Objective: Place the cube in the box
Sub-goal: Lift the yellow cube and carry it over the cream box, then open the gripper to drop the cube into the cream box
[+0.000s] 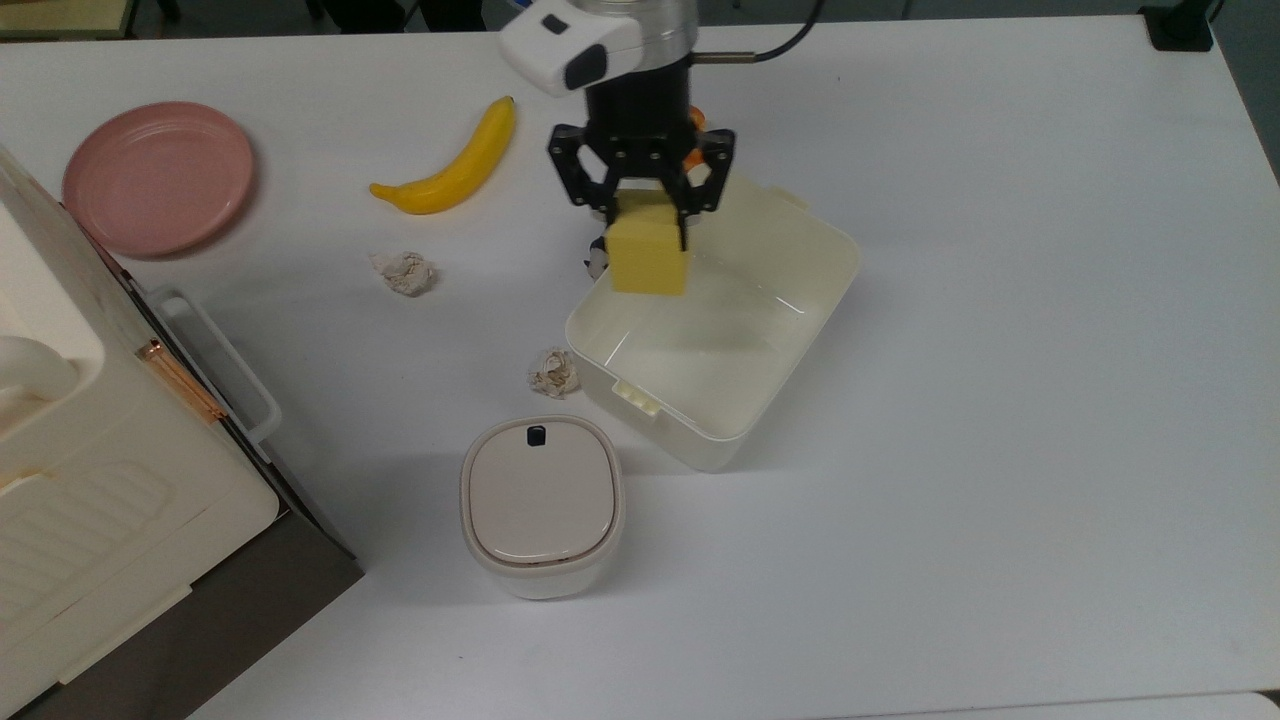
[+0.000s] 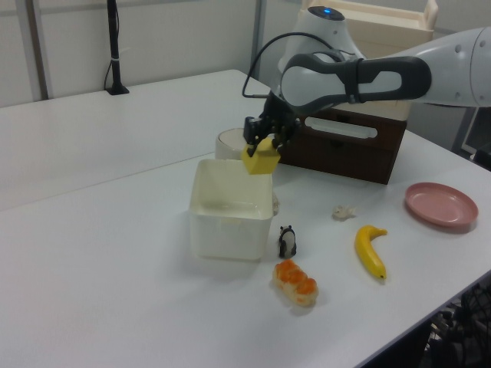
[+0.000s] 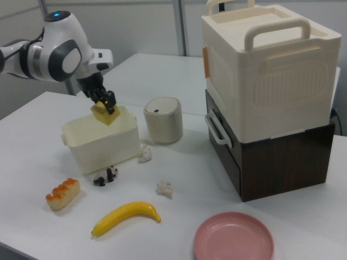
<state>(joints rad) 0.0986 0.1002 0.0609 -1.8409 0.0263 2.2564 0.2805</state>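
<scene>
The pale-yellow cube (image 1: 649,258) hangs in the air, with my gripper (image 1: 645,215) shut on its upper part. In the top view it sits over the upper-left rim of the cream-white box (image 1: 790,330). The left view shows the cube (image 2: 259,159) just above the box's (image 2: 230,222) right rim, held by the gripper (image 2: 265,142). In the right view the cube (image 3: 107,115) hovers at the box's (image 3: 103,146) top opening under the gripper (image 3: 103,100). The box interior holds nothing.
A banana (image 1: 450,165), two crumpled paper balls (image 1: 404,271) (image 1: 552,371), a pink plate (image 1: 157,175) and a lidded bin (image 1: 541,505) lie to the top view's left of the box. A panda figure (image 2: 288,241) and a bread piece (image 2: 295,281) sit by the box. A tall stacked container (image 3: 271,97) stands on the right view's right.
</scene>
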